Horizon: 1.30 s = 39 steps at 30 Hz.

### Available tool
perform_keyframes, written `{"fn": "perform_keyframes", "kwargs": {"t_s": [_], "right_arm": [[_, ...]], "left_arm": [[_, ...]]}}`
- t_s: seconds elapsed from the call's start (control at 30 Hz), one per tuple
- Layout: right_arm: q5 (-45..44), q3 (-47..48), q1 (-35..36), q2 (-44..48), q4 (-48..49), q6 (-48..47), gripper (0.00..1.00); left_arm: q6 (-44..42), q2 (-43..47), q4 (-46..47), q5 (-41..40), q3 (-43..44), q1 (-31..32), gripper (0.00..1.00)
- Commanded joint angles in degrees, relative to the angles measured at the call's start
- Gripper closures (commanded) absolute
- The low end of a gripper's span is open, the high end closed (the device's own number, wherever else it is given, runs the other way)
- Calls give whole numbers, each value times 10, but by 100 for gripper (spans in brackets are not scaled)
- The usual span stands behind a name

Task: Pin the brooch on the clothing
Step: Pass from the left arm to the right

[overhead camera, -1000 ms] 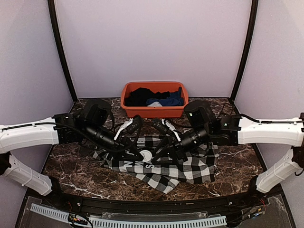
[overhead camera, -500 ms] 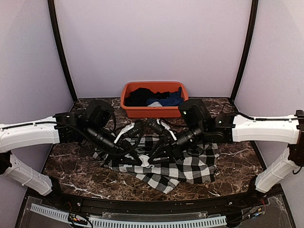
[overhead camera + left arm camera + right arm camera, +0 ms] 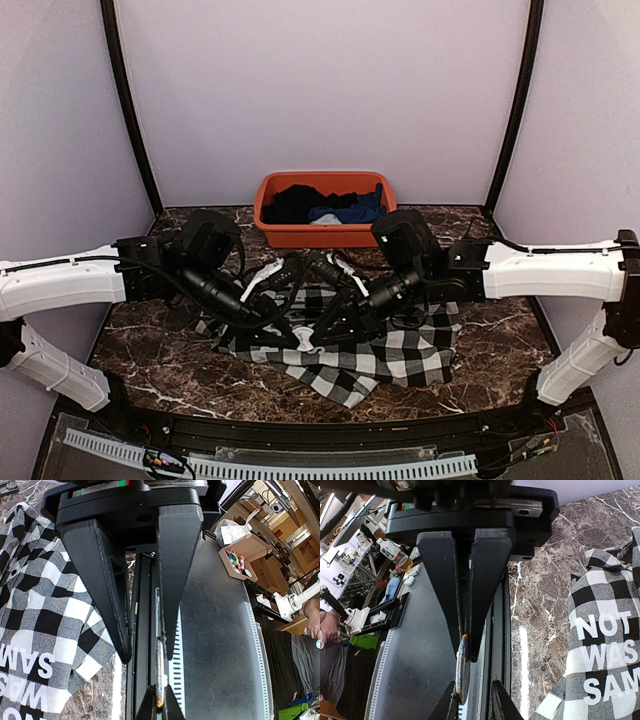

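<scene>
The clothing, a black-and-white check shirt with white block letters, lies spread on the marble. It also shows in the left wrist view and the right wrist view. Above its left part the two grippers meet tip to tip. The brooch, a thin disc seen edge-on, spans the gap between them. My right gripper has its jaws drawn in on one end of the disc. My left gripper is open around the other end, with the disc lying against one finger. In the top view the brooch shows as a white disc between the left gripper and right gripper.
An orange bin with a black and a blue garment stands at the back centre. The black rail of the near table edge runs below the grippers. Brown marble table shows on both sides of the shirt.
The right arm has moved left toward the left gripper, and its jaws have narrowed onto the brooch. The left arm has stayed in place.
</scene>
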<state>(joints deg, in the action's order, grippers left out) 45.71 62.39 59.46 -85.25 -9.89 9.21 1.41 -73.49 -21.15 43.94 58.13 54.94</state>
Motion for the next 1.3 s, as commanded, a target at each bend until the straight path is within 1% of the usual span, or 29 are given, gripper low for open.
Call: {"fn": "perform_keyframes", "kwargs": {"t_s": [0.0,0.17,0.3,0.43,0.47,0.57,0.6,0.7,0.73,0.77,0.8,0.83,0.9,0.93,0.97,1.03,1.17,1.27], "right_arm": [[6,19,1,-3,17,0,81],[11,16,1,1,27,1,81],[12,17,3,0,36,5,79],[11,15,4,1,41,7,80],[12,16,4,1,42,7,82],[13,18,5,-1,36,3,97],[13,17,5,-1,35,2,100],[8,16,6,3,25,-6,100],[3,14,6,7,25,-8,100],[-7,11,6,13,24,-10,100],[-17,5,6,20,27,-11,100],[-29,-3,4,29,34,-10,100],[-56,-24,3,50,61,4,100],[-70,-37,3,63,84,13,100],[-84,-51,2,75,110,23,100],[-124,-84,2,103,161,45,100],[-206,-153,4,150,274,88,100],[-279,-210,12,180,354,119,100]], "left_arm": [[-8,-4,0,13,3,8,99],[-7,-4,2,13,1,10,99],[-6,-4,5,13,0,12,99],[-5,-5,7,14,0,13,99],[-5,-5,7,13,0,13,99],[-5,-2,9,11,-2,12,99],[-4,-2,10,11,-2,13,99],[-4,6,13,3,-6,12,99],[-3,9,15,-3,-7,13,98],[-2,15,17,-8,-11,12,91],[-1,25,23,-20,-15,12,74],[4,31,29,-26,-19,12,66],[22,56,64,-42,-36,9,39],[41,71,98,-54,-51,5,35],[49,78,116,-60,-58,4,30],[72,92,159,-95,-76,1,21],[131,88,275,-132,-110,-2,14],[185,64,353,-143,-136,-2,12]]}}
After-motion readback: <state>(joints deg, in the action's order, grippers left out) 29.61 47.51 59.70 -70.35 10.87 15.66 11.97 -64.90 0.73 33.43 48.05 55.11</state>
